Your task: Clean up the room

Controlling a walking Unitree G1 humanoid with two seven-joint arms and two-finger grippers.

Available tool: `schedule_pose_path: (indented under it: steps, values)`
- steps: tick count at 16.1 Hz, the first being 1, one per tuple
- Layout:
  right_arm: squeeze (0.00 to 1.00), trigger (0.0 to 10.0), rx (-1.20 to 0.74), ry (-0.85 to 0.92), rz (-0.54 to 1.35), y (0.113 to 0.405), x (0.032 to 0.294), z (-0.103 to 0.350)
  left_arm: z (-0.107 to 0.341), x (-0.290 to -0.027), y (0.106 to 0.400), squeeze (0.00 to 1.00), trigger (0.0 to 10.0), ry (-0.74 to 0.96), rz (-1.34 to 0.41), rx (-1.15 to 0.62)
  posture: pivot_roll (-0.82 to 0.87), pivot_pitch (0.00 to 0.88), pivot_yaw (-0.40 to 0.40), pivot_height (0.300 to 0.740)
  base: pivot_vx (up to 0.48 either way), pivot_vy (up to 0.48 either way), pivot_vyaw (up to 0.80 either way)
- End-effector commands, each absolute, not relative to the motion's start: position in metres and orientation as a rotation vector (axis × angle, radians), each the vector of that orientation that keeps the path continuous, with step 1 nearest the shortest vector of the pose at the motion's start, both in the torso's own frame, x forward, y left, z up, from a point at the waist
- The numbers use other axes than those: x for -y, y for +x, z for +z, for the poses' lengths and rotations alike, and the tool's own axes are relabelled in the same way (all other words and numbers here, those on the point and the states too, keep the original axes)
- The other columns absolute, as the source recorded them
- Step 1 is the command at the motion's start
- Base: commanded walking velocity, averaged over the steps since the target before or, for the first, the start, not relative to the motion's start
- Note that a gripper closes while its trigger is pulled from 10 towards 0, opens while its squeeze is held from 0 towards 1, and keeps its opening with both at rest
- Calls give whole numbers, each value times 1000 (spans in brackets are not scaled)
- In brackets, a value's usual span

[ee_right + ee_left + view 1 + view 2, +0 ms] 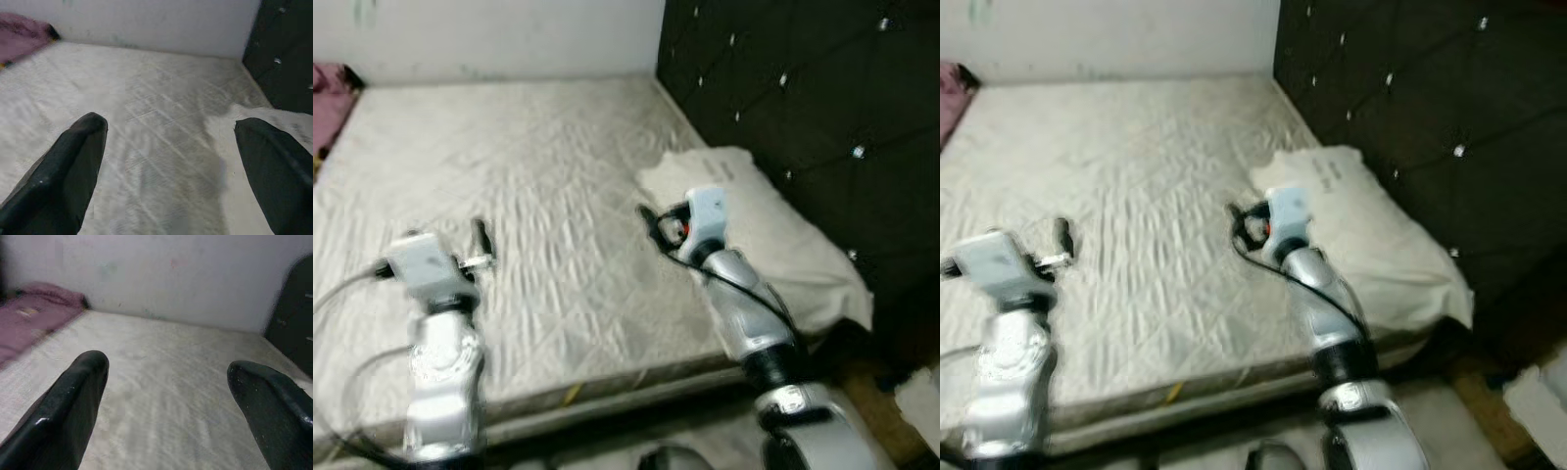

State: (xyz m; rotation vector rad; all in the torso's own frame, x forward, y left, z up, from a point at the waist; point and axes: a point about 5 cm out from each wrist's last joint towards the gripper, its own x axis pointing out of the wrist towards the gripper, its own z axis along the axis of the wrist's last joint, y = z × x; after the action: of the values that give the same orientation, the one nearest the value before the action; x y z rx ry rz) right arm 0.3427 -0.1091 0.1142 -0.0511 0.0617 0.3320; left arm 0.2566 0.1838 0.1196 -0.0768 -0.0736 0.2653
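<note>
Bed: a bare quilted mattress (pixel 529 225) is seen ahead, set into a corner against a white wall (pixel 509 34) and a dark tufted headboard (pixel 803 108).
Pillow: a white pillow (pixel 773 230) is laid on the mattress along the headboard, its near end reaching the mattress edge.
Pink cloth: a bundle of pink fabric (pixel 29 318) is seen at the far left edge of the mattress, by the wall.
Left gripper: the left gripper (pixel 166 396) is held over the near left part of the mattress, well apart from the pillow; its jaws are spread wide and nothing is held.
Right gripper: the right gripper (pixel 171 166) is held over the mattress just beside the pillow's edge; its jaws are spread wide and nothing is held between them.
Floor: a light object (pixel 920 392) is partly seen at the lower right; what it is cannot be told.
</note>
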Motion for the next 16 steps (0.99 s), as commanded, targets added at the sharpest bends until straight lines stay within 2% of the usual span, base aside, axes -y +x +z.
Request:
schedule_pose_path:
  steps: [1, 4, 6, 10, 13, 16]
  values:
    - [0, 10000, -8, -77, 329, 345, 105, 123, 118, -193, 254, 0, 10000, -61, 295, 59, -9, 0, -44, 740, 0, 0, 0]
    - [0, 10000, -42, -13, 385, 340, 100, 120, 121, -192, 251, 0, 10000, -64, 242, 93, -6, 0, -44, 740, 0, 0, 181]
    - [0, 10000, -30, -24, 385, 341, 97, 121, 118, -191, 254, 0, 10000, 36, 317, 40, -5, 0, -45, 740, 0, 0, 800]
    - [0, 10000, -46, -7, 383, 341, 95, 119, 118, -184, 253, 0, 10000, 12, 238, 44, -3, 0, -46, 740, 0, 0, 722]
    - [0, 10000, -50, 10, 373, 342, 96, 118, 117, -185, 253, 0, 10000, -23, 239, 40, -3, 0, -46, 740, 0, 0, 0]
    - [0, 10000, -61, 27, 373, 342, 96, 117, 117, -185, 254, 0, 10000, -39, 236, 38, -4, 0, -44, 740, 0, 442, 0]
